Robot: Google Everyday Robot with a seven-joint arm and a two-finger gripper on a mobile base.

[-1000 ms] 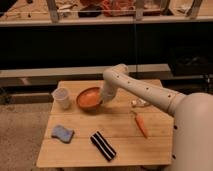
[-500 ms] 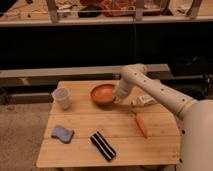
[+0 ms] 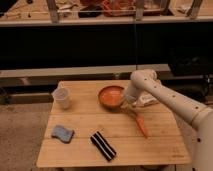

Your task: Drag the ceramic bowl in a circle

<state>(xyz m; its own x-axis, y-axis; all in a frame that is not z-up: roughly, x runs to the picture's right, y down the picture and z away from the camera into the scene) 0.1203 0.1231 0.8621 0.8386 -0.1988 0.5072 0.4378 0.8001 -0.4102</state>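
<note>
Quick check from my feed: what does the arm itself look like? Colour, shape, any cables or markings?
The arm is off-white, built of smooth, rounded tubular links with a bulbous joint at the bend. No loose cables or markings show on it. The gripper is at the right rim of the ceramic bowl; its details cannot be made out.

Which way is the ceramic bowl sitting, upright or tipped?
Upright: the ceramic bowl sits on the table, inside facing up. The gripper is at its rim.
</note>
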